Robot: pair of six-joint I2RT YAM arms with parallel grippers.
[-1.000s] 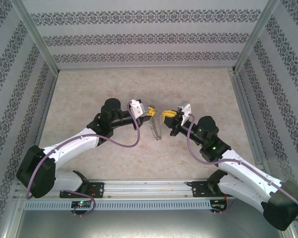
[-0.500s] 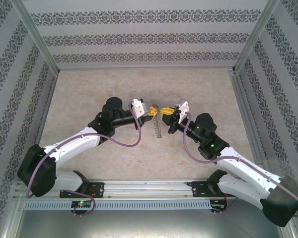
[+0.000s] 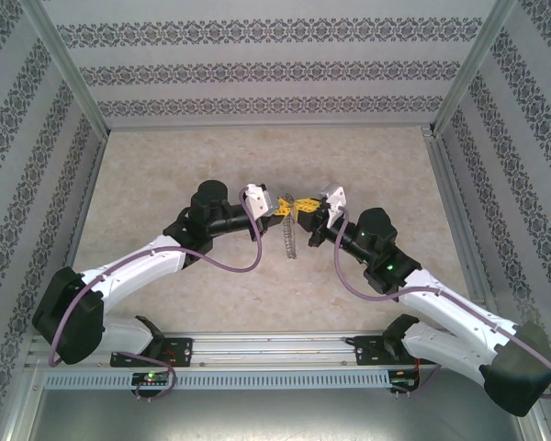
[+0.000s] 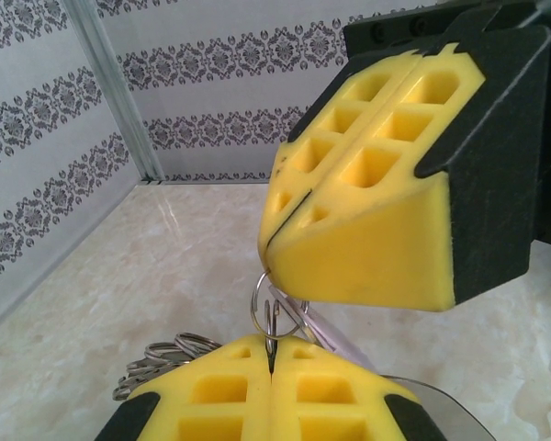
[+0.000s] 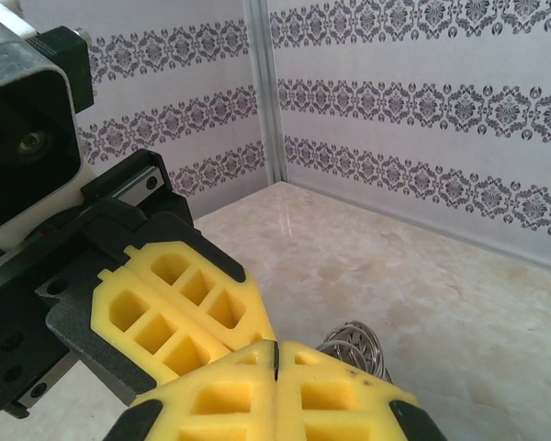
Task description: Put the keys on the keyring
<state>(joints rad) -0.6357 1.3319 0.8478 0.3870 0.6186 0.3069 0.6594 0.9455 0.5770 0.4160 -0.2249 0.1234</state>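
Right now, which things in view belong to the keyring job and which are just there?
Job: keyring, hanging from the shut left gripper; lilac key; shut right gripper.
Just there: table, patterned walls, purple cables.

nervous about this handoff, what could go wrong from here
Left gripper and right gripper are both shut, tips almost touching, and seem to pinch one small loop; pulling apart could bend or drop it.
The keyring dangles under the tips; a slip drops it on the table.
The key is half hidden behind the left gripper, so threading is hard to check.
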